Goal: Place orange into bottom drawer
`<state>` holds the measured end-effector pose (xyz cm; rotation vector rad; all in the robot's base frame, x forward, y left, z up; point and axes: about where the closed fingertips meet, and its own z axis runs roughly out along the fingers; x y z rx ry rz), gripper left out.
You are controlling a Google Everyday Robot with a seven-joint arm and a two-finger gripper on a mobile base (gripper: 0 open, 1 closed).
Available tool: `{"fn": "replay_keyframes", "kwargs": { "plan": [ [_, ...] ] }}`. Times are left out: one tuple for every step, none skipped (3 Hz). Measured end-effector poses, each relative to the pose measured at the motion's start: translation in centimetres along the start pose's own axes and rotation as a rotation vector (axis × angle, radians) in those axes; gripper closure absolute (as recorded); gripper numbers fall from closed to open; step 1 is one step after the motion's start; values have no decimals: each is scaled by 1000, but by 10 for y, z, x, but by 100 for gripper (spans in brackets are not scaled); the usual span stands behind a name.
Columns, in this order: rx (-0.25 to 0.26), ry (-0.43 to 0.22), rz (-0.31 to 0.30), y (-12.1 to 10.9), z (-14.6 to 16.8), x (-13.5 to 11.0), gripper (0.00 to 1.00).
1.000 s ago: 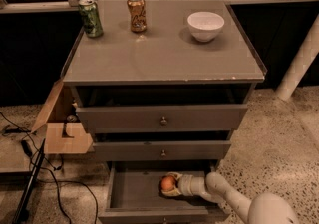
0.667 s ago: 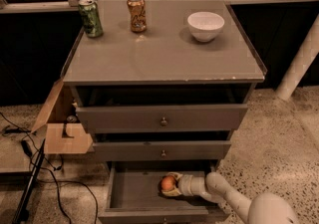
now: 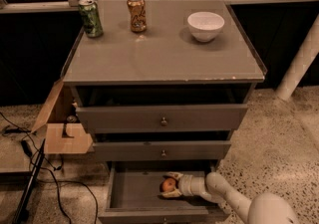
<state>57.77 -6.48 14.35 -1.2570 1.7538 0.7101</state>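
The bottom drawer (image 3: 134, 198) is pulled open at the foot of the grey cabinet. The orange (image 3: 168, 184) sits inside it, right of the middle, low over or on the grey floor. My gripper (image 3: 168, 185) reaches into the drawer from the right, with one finger above the orange and one below it, open around the fruit. My white arm (image 3: 234, 199) runs off to the lower right.
On the cabinet top (image 3: 164, 54) stand a green can (image 3: 90, 17), an orange-copper can (image 3: 136, 13) and a white bowl (image 3: 206, 26). Two upper drawers (image 3: 162, 118) stand slightly open. A cardboard box (image 3: 62, 128) and cables (image 3: 35, 168) lie at the left.
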Motion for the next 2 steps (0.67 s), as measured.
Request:
{"fn": "replay_keyframes", "kwargs": {
  "plan": [
    [0,0,0,0,0,0,0],
    [0,0,0,0,0,0,0]
  ]
}}
